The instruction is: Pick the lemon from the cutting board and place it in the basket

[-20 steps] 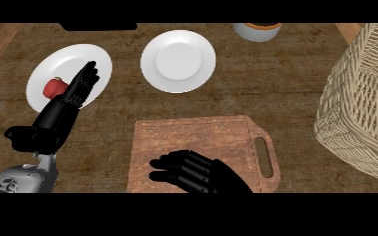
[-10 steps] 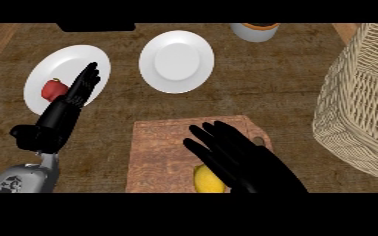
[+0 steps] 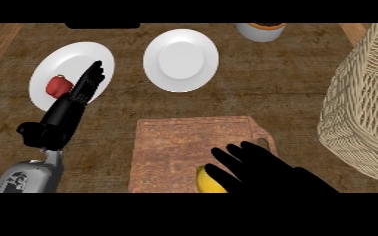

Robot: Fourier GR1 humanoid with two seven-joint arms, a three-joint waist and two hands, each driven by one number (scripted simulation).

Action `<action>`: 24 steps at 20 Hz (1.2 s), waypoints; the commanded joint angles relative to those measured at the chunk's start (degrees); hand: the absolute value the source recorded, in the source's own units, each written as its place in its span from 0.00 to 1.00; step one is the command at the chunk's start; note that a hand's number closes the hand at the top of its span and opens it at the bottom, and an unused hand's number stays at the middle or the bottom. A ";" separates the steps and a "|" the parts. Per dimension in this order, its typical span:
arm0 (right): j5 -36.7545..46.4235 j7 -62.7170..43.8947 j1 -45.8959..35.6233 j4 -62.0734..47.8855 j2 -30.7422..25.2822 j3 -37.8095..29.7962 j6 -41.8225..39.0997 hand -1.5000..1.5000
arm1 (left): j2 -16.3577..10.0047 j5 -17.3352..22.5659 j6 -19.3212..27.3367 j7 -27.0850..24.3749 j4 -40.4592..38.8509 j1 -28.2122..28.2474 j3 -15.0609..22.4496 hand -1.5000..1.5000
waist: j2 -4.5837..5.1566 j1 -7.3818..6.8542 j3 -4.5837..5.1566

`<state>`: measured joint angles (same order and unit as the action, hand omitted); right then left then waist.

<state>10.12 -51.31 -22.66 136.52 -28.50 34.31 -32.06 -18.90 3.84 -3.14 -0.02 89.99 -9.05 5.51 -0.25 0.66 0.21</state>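
Observation:
A yellow lemon [image 3: 207, 181] lies at the near edge of the brown wooden cutting board [image 3: 177, 142], partly cut off by the view's lower edge. My right hand [image 3: 264, 169] hovers over the board's near right part, fingers spread and straight. Its lowest finger lies against or just over the lemon's right side, and I cannot tell whether it touches. The wicker basket [image 3: 357, 105] stands at the right edge, beyond the board. My left hand [image 3: 71, 105] rests open at the left, fingers pointing up over a white plate.
The white plate [image 3: 79, 60] at the left holds a small red object [image 3: 59, 86]. A second white plate [image 3: 181, 60] sits behind the board. A grey cup [image 3: 260, 31] stands at the back. Dark wooden counter lies between board and basket.
My right hand first moved forward off the lemon, uncovering it, and has now drawn back toward the lower right. The lemon and my left hand have stayed put.

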 commanded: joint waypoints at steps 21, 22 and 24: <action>18.30 14.88 12.30 -8.86 8.40 2.67 3.98 0.00 | 3.18 -2.42 -3.95 -3.04 -4.50 -2.20 -3.87 0.50 | 0.28 -0.53 -0.24; 19.81 20.67 11.33 -15.23 8.11 1.67 5.61 0.00 | 2.99 -1.35 -4.42 0.64 -1.57 -3.32 -3.49 0.50 | 0.33 -0.83 -0.28; 23.78 23.78 15.45 -14.65 6.61 2.65 7.56 0.00 | 3.18 -1.60 -4.20 2.58 2.52 0.20 -3.55 0.50 | 0.20 -0.76 -0.27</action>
<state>24.97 -35.77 -11.00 127.32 -22.27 33.74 -28.76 -16.23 1.94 -7.16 -0.24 89.78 -9.29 2.12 -0.02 -0.04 -0.03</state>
